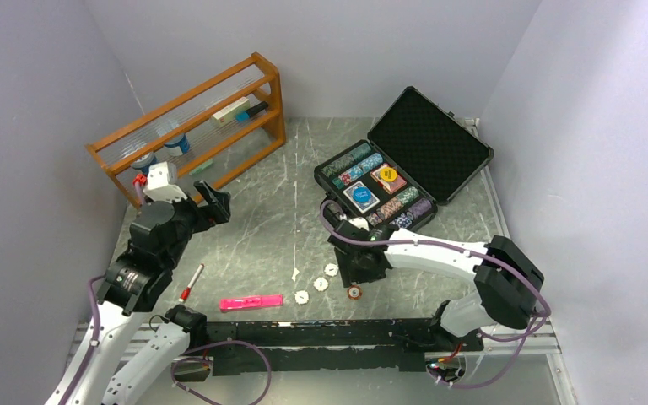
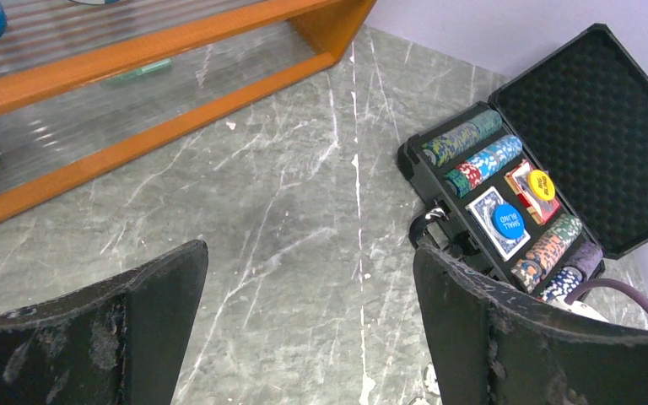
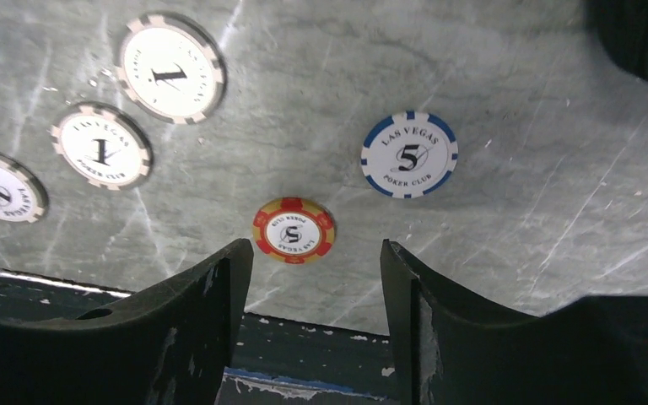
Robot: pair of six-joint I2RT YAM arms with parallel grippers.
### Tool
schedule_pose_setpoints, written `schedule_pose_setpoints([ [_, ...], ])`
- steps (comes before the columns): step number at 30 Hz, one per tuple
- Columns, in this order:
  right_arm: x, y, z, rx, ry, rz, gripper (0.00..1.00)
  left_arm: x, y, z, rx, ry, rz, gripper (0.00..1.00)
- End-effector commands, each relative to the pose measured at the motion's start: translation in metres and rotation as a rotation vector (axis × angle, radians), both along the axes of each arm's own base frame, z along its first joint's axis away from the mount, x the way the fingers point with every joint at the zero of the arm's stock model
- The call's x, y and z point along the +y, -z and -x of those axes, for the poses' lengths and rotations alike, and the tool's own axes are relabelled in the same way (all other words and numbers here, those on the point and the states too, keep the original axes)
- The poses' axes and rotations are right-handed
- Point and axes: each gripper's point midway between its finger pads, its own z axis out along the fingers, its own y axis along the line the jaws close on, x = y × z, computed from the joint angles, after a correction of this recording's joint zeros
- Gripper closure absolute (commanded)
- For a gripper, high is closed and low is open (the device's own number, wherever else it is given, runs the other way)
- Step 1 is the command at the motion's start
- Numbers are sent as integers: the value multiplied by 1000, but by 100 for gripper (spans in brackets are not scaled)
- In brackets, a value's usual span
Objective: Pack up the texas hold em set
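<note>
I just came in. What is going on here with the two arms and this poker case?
The robot is packing a poker set. The black case lies open at the back right, already holding chip rows, card decks and two buttons. The right gripper hangs open above a red-and-yellow chip on the table, with a blue-and-white chip and three white chips loose nearby. The left gripper is open and empty, near the wooden rack.
</note>
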Motion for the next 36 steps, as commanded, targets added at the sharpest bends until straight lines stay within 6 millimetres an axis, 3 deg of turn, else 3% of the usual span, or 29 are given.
schedule_pose_setpoints([
  [1, 7, 4, 8, 32, 24, -46, 39, -9, -6, -3, -27, 35, 36, 3],
  [13, 15, 22, 25, 95, -33, -8, 40, -9, -2, -3, -17, 34, 34, 3],
  [36, 12, 60, 11, 77, -76, 93, 45, -6, -6, 2, -17, 28, 33, 3],
])
